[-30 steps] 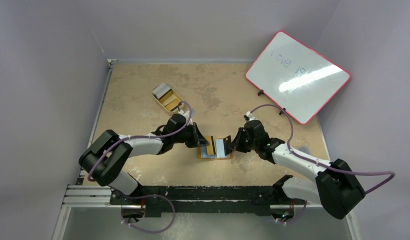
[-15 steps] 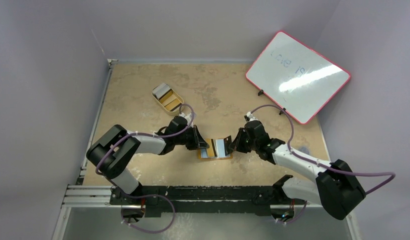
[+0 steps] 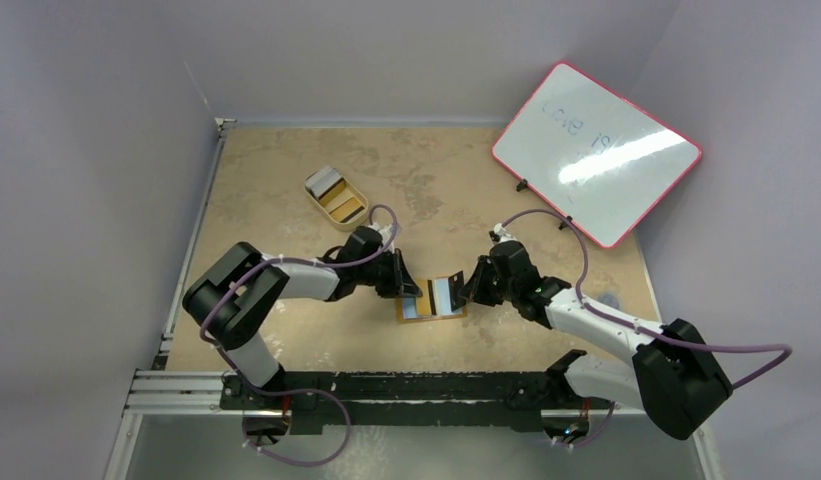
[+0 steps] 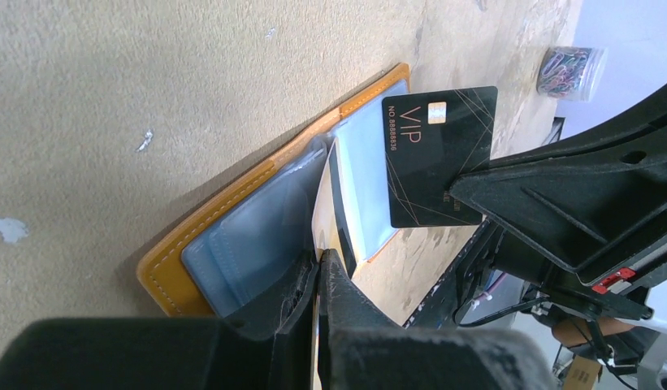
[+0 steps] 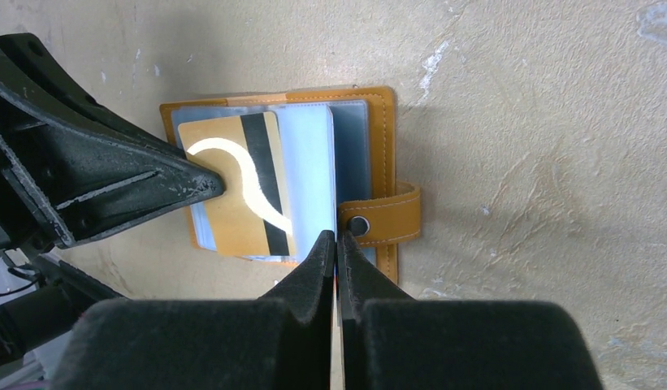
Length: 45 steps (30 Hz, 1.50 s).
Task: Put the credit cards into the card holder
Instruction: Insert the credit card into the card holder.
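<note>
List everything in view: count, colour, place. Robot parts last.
flat orange-tan folding card holder: one, grey-blue pockets, lying open at the table's middle
gold card with a black stripe: one, over the open holder
black VIP card: one, over the holder
cream oval tray: one, far left
grey and gold-brown cards: at least two, in the tray
red-framed whiteboard: one, white, propped far right
small clear container of coloured clips: one, right side
tan table: one
left gripper: black, shut on the gold card
right gripper: black, shut on the black VIP card
</note>
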### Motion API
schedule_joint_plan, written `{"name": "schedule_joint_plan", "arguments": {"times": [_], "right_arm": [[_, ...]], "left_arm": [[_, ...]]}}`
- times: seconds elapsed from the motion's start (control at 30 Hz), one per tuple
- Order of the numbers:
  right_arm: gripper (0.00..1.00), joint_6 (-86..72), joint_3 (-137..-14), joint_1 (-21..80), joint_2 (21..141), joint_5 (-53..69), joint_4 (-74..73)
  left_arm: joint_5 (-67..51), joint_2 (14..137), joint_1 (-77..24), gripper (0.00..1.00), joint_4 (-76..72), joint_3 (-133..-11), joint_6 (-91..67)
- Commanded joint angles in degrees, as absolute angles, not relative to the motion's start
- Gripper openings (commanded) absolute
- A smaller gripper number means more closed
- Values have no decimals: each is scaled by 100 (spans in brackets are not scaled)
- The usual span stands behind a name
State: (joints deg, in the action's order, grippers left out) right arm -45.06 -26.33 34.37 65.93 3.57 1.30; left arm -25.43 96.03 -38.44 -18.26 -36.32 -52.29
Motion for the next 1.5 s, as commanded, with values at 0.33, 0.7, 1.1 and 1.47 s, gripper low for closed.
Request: {"name": "schedule_joint_plan", "arguments": {"times": [0.33,0.7,1.1,1.47], "right_arm": [[0,-4430,-2586,3437,6515,181,171],[0,-4474,-2598,3439,6543,137,145],[0,-4225,-3375,3437,6310,-619,-1128],[0,-4391,-3337,3437,6504,-1122,-1414]], "left_arm": [[-2397,9964,-3877,0,-1968,-3822,-5228],[-2873,10196,-3945,0,-2615,-3845,-5650],[-2170,10093,-3955,0,-1063,-4409,-4943],[-2330,10207,-3961,0,-2269,-4036,-5768]]}}
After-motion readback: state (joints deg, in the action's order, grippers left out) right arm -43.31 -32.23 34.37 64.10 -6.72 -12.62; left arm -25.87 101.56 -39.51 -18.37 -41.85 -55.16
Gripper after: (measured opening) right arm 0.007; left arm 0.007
